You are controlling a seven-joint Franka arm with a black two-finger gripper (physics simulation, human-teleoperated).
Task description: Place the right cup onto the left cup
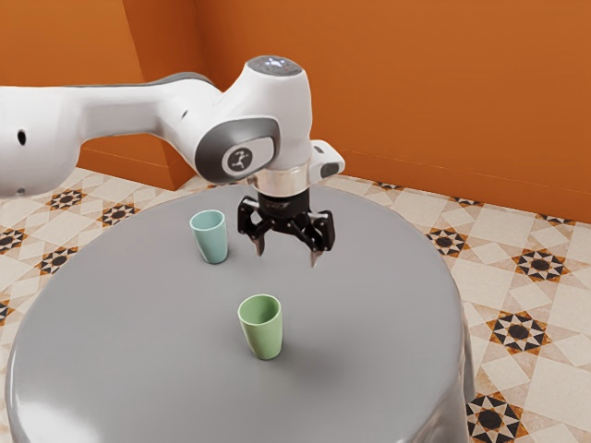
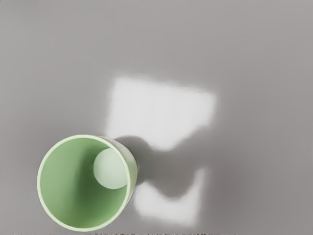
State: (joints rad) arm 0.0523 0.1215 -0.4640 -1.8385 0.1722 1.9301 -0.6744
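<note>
The two fingers of the black gripper [image 1: 287,256] stand widely parted, with open space between their tips and no object held. They hang above the tabletop, higher than the rim of the green cup [image 1: 265,341] and offset from it toward the exterior view's upper right. The green cup, the task's right cup, stands upright on the round grey table [image 1: 379,318], well in from its edge, with bare surface on all sides. The blue cup [image 1: 214,242], also upright, stands apart from the green cup toward the exterior view's upper left; open tabletop separates the two, and the curved table edge runs beyond the blue cup. The white arm [image 1: 125,109] enters from the exterior view's left, passing above the level of the green cup.

The green cup is smooth and tapered, its round mouth wider than its base. In the wrist view, a thin, pale rim encircles a darker green interior, with a light disc of cup floor visible within. Beside the green cup, a bright patch [image 2: 156,110] on the table is partly cut by rounded shadows.
</note>
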